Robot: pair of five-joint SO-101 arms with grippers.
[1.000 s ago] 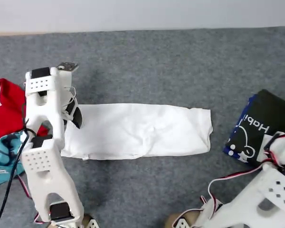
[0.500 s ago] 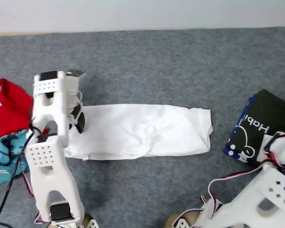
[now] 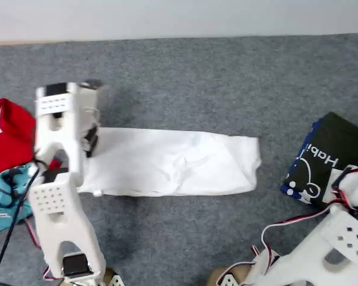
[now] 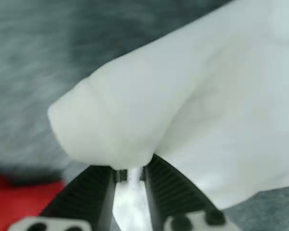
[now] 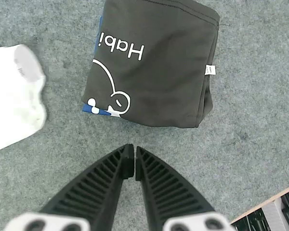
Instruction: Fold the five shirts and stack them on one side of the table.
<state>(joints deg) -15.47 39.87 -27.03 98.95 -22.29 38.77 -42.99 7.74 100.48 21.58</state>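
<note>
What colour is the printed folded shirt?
The folded shirt is black; clearest in right wrist view.

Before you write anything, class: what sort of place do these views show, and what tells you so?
Most likely a robot laundry-folding workbench: a grey carpeted table, a white shirt laid out flat with the left hand pinching its edge, and a folded dark shirt set to one side.

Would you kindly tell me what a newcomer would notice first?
A long white shirt lies folded across the grey table's middle, its end pinched in the left end effector. A folded black shirt sits at the right, and a red shirt and a teal shirt are heaped at the left.
</note>
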